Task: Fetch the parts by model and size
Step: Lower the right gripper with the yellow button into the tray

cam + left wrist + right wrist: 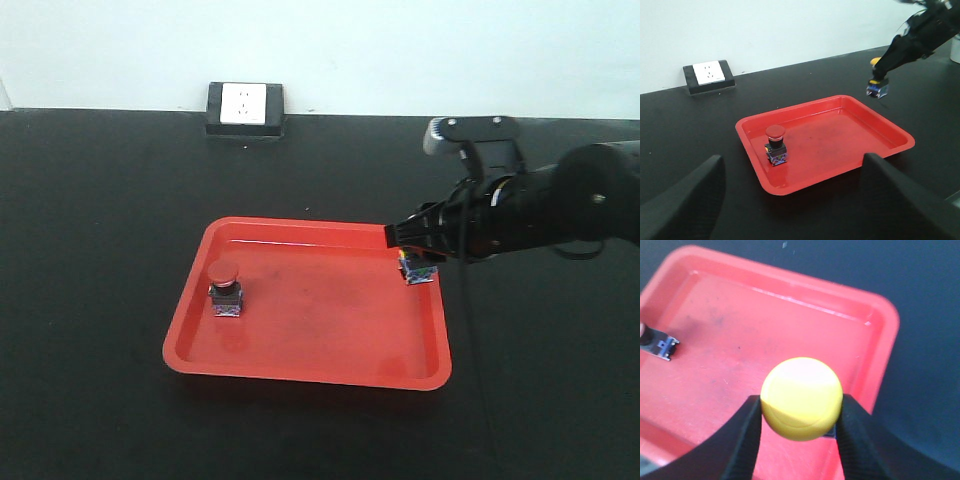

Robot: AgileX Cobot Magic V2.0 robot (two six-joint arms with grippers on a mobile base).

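A red-capped switch stands upright in the left part of a red tray; its dark base with the blue-white label also shows at the left edge of the right wrist view. My right gripper is shut on the yellow-capped switch, with a finger on each side of the cap. It holds the switch in the air over the tray's right side. My left gripper is open with nothing in it, in front of the tray's near edge.
A black box with a white wall socket sits at the back of the black table, against the white wall. The right arm's cable hangs down past the tray's right rim.
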